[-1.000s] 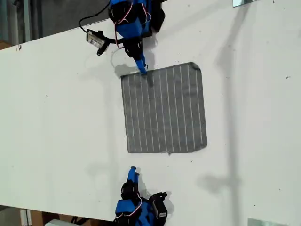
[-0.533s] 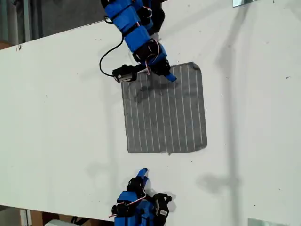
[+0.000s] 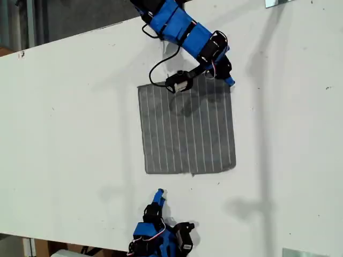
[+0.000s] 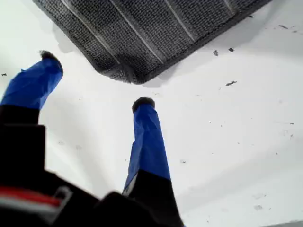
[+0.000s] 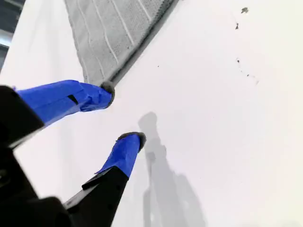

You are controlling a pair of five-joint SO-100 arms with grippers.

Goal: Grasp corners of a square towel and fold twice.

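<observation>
Towel [image 3: 187,128] lay flat mid-table [image 3: 64,134]. You had my second gripper [image 5: 123,113], jaws apart, touching its corner [image 5: 102,78]; my first gripper [image 4: 94,79], also spread, stood just short of the opposite edge's corner [image 4: 128,75].

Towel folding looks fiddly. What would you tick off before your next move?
1. Towel flat, unfolded: ok.
2. My first hand open: ok.
3. First corner between its fingers: not ok, the corner lies ahead, apart.
4. My second hand open: ok.
5. Second hand at second corner: ok, one fingertip meets the edge.
6. Cloth between its fingers: not ok.
</observation>
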